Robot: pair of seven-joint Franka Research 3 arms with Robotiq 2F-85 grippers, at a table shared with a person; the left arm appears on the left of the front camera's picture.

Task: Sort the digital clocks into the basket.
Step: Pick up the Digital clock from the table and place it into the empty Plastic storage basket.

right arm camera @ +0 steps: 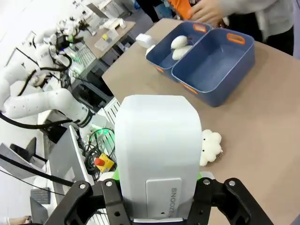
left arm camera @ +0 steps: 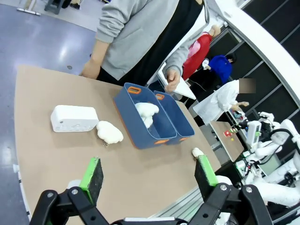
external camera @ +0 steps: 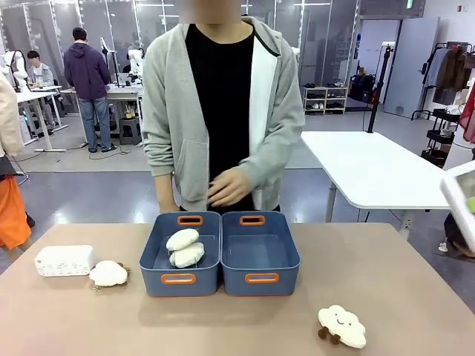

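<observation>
The right gripper (right arm camera: 159, 190) was clamped on 1 digital clock (right arm camera: 158, 150), its pads pressed against the 2 sides of the white block, which stood upright above the black jaws with a small printed panel low on the face turned to the wrist camera. In the front view that held clock (external camera: 459, 197) showed as a tilted white slab at the far right edge, up in the air and well apart from the tubs. The left gripper (left arm camera: 149, 174) was released, its 2 green pads (left arm camera: 93, 172) spread wide with nothing between them, hanging above the near part of the table (left arm camera: 42, 154). The second clock (external camera: 64, 260) lay on the tabletop at the robot's left, well clear of the tubs, with a fluffy cloud toy (external camera: 108, 274) just beside it; the left wrist view gave the same pair, the clock (left arm camera: 74, 118) and the toy (left arm camera: 108, 132) touching or nearly so. The 2 blue tubs stood side by side in the middle of the table, long sides touching. The empty blue tub (external camera: 260, 252) was on the robot's right, and the other blue tub (external camera: 154, 261) held 2 white fluffy toys (external camera: 184, 247). Another cloud toy (external camera: 342, 326) lay near the front edge on the robot's right, also seen just to the right of the held clock in the right wrist view (right arm camera: 211, 147). The person stood at the far side, directly behind the tubs, 1 hand (external camera: 230, 185) held in front of the body above them.
</observation>
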